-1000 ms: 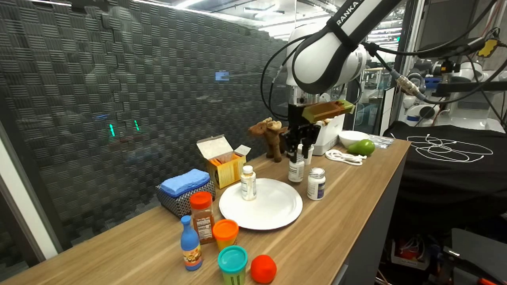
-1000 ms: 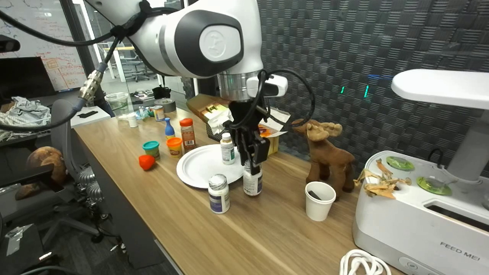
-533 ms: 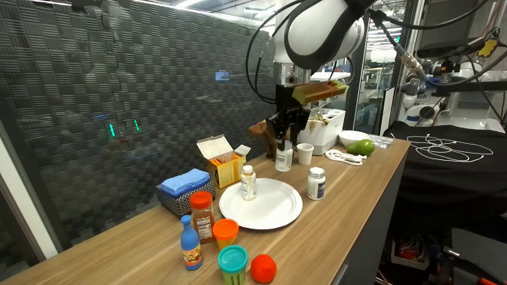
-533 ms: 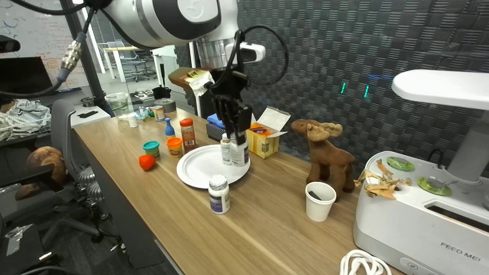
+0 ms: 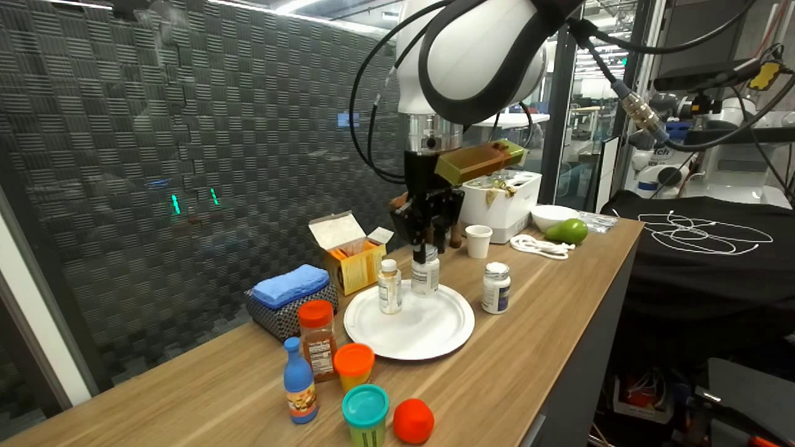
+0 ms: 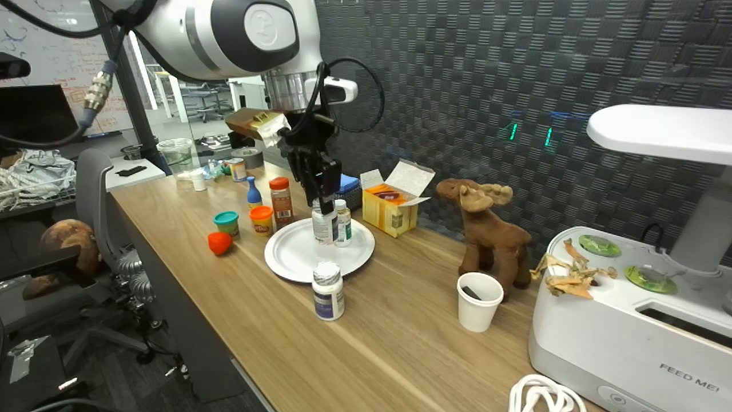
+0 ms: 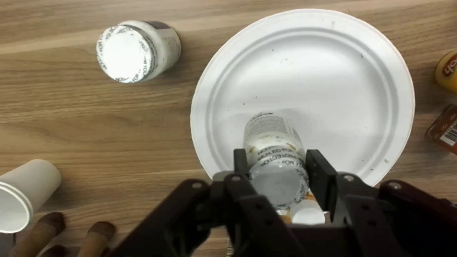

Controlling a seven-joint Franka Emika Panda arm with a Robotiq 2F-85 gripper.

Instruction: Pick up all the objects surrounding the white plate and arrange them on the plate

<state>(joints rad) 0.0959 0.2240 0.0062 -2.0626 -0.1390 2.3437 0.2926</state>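
We find the pincer [image 7: 276, 162] clamped on a white bottle [image 7: 269, 128] at its sealed top, held upright over the white plate [image 7: 321, 89]; whether the base touches the plate, we can't tell. A slim bottle [image 5: 390, 293] w/ white cap stands on the plate, just beside the held one. We note a purple-labelled bottle [image 6: 328, 294] upright on the counter [image 6: 400, 343], near the plate. On the plate's opp. side, grouped on the same counter, we list: red-lidded jar [image 5: 318, 347], blue bottle [image 5: 299, 382], orange-lidded tub [image 5: 354, 366], teal-lidded tub [image 5: 365, 411], red ball [image 5: 413, 422]. Also obs.: yellow box [image 6: 384, 216], flaps up, near the plate; paper cup [image 6: 478, 313] w/ dark item [image 6: 470, 293] inside, close to a brown toy moose [image 6: 493, 236].
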